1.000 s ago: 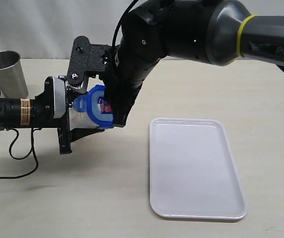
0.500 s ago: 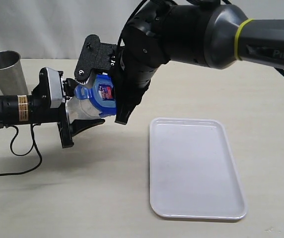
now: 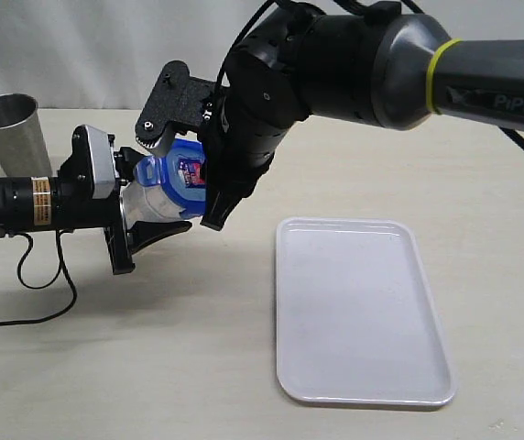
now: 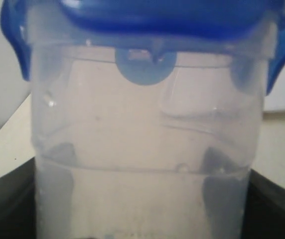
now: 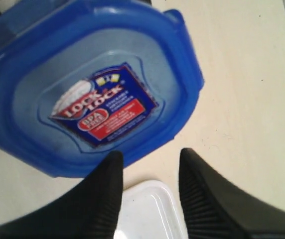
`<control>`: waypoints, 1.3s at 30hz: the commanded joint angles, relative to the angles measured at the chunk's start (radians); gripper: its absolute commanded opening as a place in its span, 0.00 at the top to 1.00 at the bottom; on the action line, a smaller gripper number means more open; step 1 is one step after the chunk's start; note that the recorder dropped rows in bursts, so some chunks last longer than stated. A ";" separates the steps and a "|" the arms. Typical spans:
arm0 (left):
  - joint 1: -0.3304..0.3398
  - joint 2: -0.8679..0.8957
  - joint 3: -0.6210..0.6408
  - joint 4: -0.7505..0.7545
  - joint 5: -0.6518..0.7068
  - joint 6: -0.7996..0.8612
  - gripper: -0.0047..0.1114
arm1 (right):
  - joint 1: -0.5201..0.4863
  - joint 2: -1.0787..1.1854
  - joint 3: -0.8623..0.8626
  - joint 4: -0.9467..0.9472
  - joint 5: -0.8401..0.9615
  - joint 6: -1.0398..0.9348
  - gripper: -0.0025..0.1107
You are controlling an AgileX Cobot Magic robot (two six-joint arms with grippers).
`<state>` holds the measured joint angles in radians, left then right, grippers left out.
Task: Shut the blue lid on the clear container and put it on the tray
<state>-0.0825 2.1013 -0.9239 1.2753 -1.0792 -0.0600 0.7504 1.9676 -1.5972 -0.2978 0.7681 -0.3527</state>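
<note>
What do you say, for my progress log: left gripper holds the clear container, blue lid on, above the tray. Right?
Not above the tray: the left gripper holds the clear container, blue lid on, over bare table beside the tray, as the exterior view shows.

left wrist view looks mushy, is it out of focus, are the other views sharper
Left wrist view: yes, too close, the clear container and blue lid are soft and hazy. Right wrist view: sharper, the lid's sticker lettering reads, though the right hand is a dark shape. Exterior view: crisp, evenly lit, with a faint shadow along the tray.
</note>
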 commanded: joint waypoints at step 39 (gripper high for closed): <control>-0.011 -0.025 -0.010 -0.063 -0.056 -0.098 0.96 | -0.178 -0.164 0.004 0.893 0.038 -0.265 0.85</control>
<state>-0.0925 2.0888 -0.9278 1.2332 -1.1090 -0.1349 0.5728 1.7756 -1.5915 0.4212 0.7421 -0.4575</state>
